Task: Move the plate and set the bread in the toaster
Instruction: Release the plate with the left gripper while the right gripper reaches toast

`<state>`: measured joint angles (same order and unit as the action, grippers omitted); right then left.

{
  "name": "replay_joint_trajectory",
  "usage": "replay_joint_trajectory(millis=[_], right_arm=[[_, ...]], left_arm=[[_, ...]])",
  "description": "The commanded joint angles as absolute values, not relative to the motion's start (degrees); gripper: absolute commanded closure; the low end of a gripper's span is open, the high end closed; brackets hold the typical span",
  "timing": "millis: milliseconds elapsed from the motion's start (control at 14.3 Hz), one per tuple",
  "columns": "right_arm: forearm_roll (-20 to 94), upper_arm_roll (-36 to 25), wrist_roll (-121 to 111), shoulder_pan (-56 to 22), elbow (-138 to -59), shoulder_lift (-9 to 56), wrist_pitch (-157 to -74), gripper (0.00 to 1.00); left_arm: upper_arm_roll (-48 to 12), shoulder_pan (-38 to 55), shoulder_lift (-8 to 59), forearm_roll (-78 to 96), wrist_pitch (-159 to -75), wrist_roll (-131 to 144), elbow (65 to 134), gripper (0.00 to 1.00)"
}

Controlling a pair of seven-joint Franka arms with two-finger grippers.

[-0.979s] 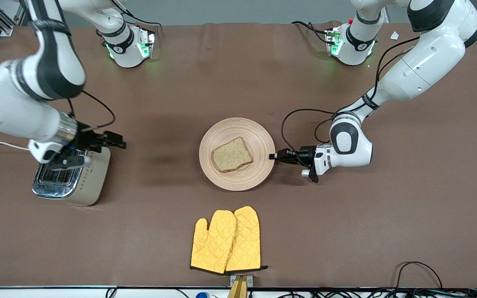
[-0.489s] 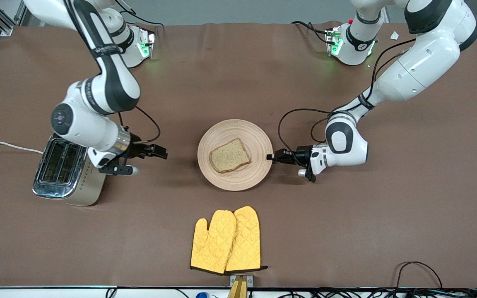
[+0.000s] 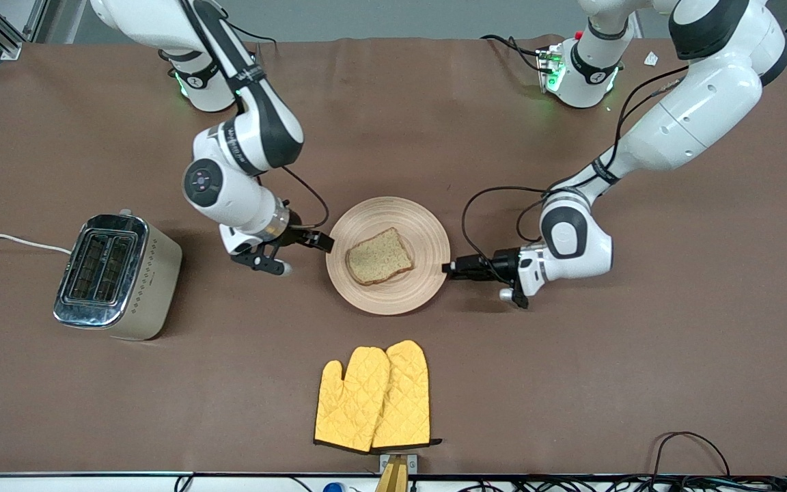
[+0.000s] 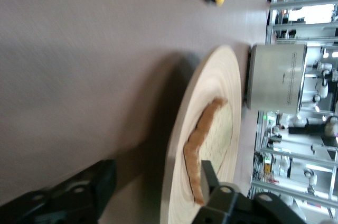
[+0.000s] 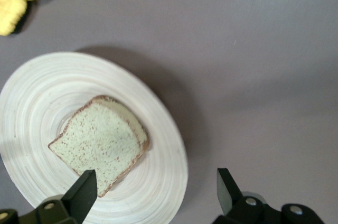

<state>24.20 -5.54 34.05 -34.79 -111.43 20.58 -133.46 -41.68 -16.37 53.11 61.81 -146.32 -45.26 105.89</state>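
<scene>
Plate: round, shallow, pale wood-look with concentric ring grooves; sits flat on the brown table cover near mid-table, between the two grippers.
Bread: one squarish wholegrain slice, speckled crumb, darker crust; lies flat on the plate, roughly central, untouched.
Toaster: cream body with dotted side pattern, chrome two-slot top, white cord trailing off; stands toward the right arm's end of the table, well apart from the plate. Slots look empty.
Left gripper: low, level with the table, at the plate rim on the side toward the left arm's end. Left wrist view shows the fingers parted, one above and one below the rim, not pinching it. Judgement: the horizontal approach suits gripping a thin rim, and the parted jaws suggest the plate is set where it is meant to stay.
Right gripper: over the table just beside the plate's rim toward the toaster, pointed downward; fingers spread wide, holding nothing. Judgement: lined up to come over the bread for a top-down pick.
Oven mitts: yellow quilted pair, flat, nearer the front camera than the plate; not involved.
Step in hand (judgement): plate placed; bread pick not yet begun.
</scene>
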Motion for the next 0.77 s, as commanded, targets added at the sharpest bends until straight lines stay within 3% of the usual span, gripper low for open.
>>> replay_joint_trajectory(millis=[0, 210, 489, 699], right_arm=[[24.70, -6.15, 38.31, -36.56, -111.71, 21.62, -134.65, 0.00], [24.79, -6.15, 40.51, -39.62, -111.36, 22.93, -136.14, 0.03], [24.79, -6.15, 41.57, -40.96, -108.37, 26.36, -136.76, 0.35], [24.61, -6.15, 41.31, -42.01, -108.28, 29.17, -141.48, 0.45]], left_arm=[[-41.92, -19.15, 48.18, 62.14, -146.34, -40.46, 104.95, 0.00], [-42.19, -19.78, 44.05, 61.79, -146.16, -31.93, 103.10, 0.00], [-41.57, -22.14, 38.42, 61.08, -144.68, -28.92, 103.18, 0.00], [-39.12, -22.41, 36.30, 51.37, -144.06, -22.18, 101.18, 0.00]])
